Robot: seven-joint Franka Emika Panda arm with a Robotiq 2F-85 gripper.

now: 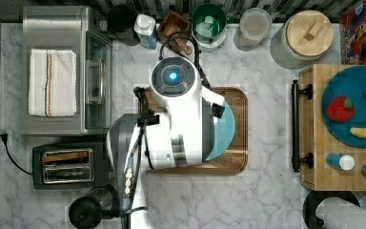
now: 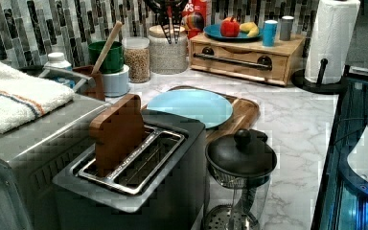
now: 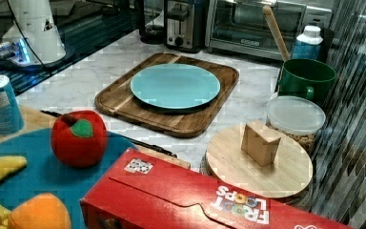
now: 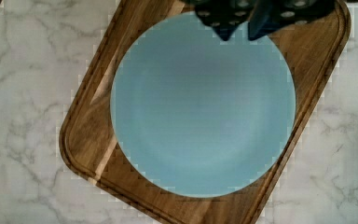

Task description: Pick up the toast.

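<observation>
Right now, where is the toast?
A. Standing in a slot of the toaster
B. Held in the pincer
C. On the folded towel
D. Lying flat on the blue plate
A: in the left view the toast stands upright in a slot of the toaster, its upper part sticking out, while the blue plate on the wooden board is bare.

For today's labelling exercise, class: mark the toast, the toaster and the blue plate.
toast (image 2: pixel 119 132), left view, middle of its broad face.
toaster (image 2: pixel 182 191), left view, dark side wall.
blue plate (image 3: pixel 175 86), right view, bare centre.
</observation>
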